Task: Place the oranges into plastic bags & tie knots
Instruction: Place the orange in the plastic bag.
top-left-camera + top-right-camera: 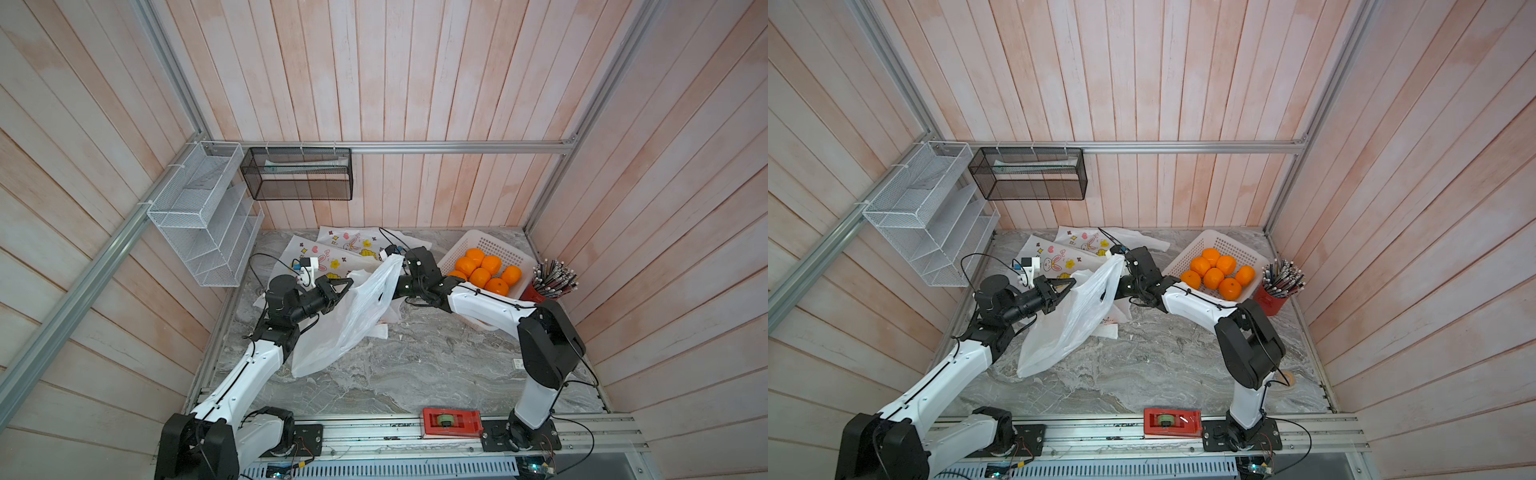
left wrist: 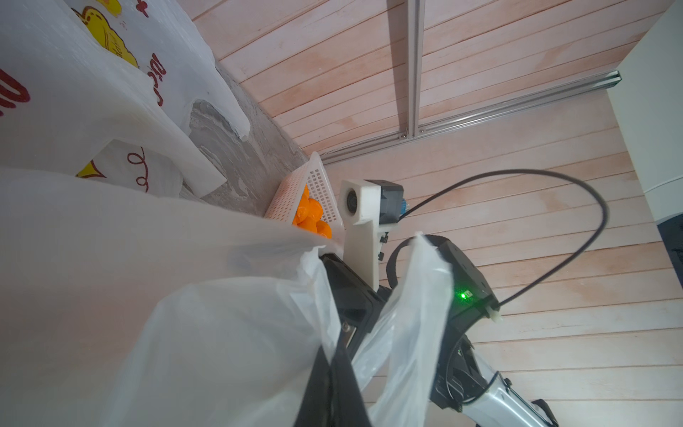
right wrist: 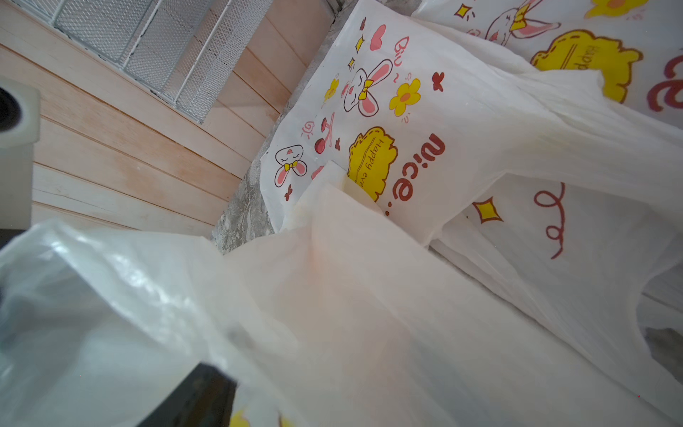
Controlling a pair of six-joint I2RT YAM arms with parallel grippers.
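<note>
Below, plastic bag (image 1: pixel 353 320) (lower edge crumpled) meets bare table (image 1: pixel 415 365).

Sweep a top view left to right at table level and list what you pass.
White wire rack → lifted plastic bag → white basket holding the oranges → red cup of pencils.

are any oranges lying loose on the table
No, the oranges seen in a top view all sit inside the white basket.
</note>
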